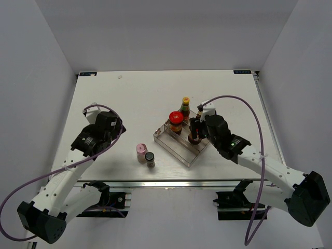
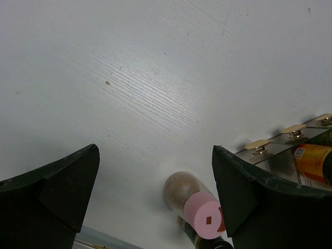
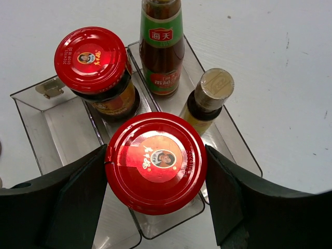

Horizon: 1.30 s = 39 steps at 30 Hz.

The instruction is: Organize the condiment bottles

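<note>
the right gripper (image 3: 155, 150) pinches a red-lidded jar (image 3: 155, 162), one finger pressed to each side of its lid, inside the outline of the clear stepped tray (image 3: 31, 104). whether the jar's base rests on the tray cannot be told. room there is tight. a second red-lidded jar (image 3: 93, 57) stands in the tray just beyond it. a slim bottle (image 3: 215, 85) sits just beside the held lid. a green-labelled sauce bottle (image 3: 162, 46) stands at the tray's far end.

the pink-capped shaker (image 1: 141, 150) and dark-capped spice jar (image 1: 150, 158) stand close together on the table (image 1: 129, 93), left of the tray and near the front edge. the left gripper (image 2: 155, 150) hangs spread wide and empty over bare wood, the shaker just beside its right finger. the back and left of the table lie open.
</note>
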### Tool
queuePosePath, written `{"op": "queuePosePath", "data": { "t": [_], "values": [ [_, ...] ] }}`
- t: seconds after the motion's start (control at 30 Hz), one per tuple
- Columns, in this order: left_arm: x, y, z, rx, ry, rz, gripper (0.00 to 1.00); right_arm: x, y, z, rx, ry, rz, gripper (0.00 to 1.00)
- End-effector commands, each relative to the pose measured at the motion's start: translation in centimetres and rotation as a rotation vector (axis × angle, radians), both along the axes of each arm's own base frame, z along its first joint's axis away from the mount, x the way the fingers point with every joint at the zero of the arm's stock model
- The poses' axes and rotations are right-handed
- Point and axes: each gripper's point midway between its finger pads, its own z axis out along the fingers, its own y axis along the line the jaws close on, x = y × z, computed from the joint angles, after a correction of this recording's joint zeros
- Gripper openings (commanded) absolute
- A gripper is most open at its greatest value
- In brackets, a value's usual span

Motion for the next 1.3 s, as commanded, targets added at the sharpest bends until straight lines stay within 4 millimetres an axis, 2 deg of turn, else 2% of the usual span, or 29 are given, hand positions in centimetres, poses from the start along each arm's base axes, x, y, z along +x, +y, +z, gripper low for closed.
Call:
{"op": "queuePosePath", "data": {
  "t": [0.0, 0.2, 0.37, 0.6, 0.7, 0.8, 0.87, 0.93, 0.97, 1.07, 1.1, 1.2, 1.27],
  "values": [
    [0.3, -0.4, 0.5, -0.013, -0.017, -0.02, 0.98, 2.3, 1.6, 4.6, 0.149, -0.149, -0.014, 0.15],
    [0.4, -0.9, 0.7, -0.025, -0.018, -0.049, 0.98, 2.5, 2.6, 3.0, 0.142, -0.118, 0.013, 0.18],
    [0.2, -1.1, 0.6, -0.026, -0.011, -0.067, 0.98, 2.4, 1.9, 1.5, 0.117, -0.099, -0.015, 0.22],
    [0.3, -1.4, 0.6, -0.031, -0.011, -0.081, 0.98, 2.0, 2.0, -0.1, 0.104, -0.067, 0.004, 0.36],
    [0.3, -1.6, 0.7, -0.029, -0.007, -0.101, 0.98, 1.9, 2.2, -0.5, 0.113, -0.057, 0.005, 0.37],
    [0.3, -1.9, 1.0, -0.031, 0.0, -0.119, 0.98, 1.9, 2.3, -0.4, 0.129, -0.05, 0.002, 0.59],
    [0.3, -2.4, 1.0, -0.044, 0.004, -0.151, 0.98, 1.8, 2.2, -0.3, 0.132, -0.042, -0.006, 0.69],
    [0.3, -2.9, 1.1, -0.053, 0.003, -0.182, 0.98, 1.8, 2.0, 0.0, 0.134, -0.042, -0.011, 0.85],
    [0.2, -3.2, 1.1, -0.062, 0.006, -0.196, 0.98, 1.7, 1.9, 0.5, 0.144, -0.052, -0.014, 0.89],
    [-0.1, -4.1, 1.4, -0.078, 0.013, -0.265, 0.98, 1.4, 1.7, 1.6, 0.154, -0.062, -0.009, 0.89],
    [-0.4, -5.4, 1.5, -0.119, 0.022, -0.331, 0.98, 1.2, 1.9, 1.9, 0.16, -0.063, 0.002, 0.89],
    [-1.5, -7.5, 1.6, -0.166, 0.044, -0.478, 0.98, 0.7, 1.6, 3.1, 0.174, -0.071, 0.011, 0.89],
    [-2.0, -8.0, 1.2, -0.163, 0.064, -0.535, 0.98, 0.3, 1.4, 4.2, 0.195, -0.082, 0.016, 0.89]
  ]
}}
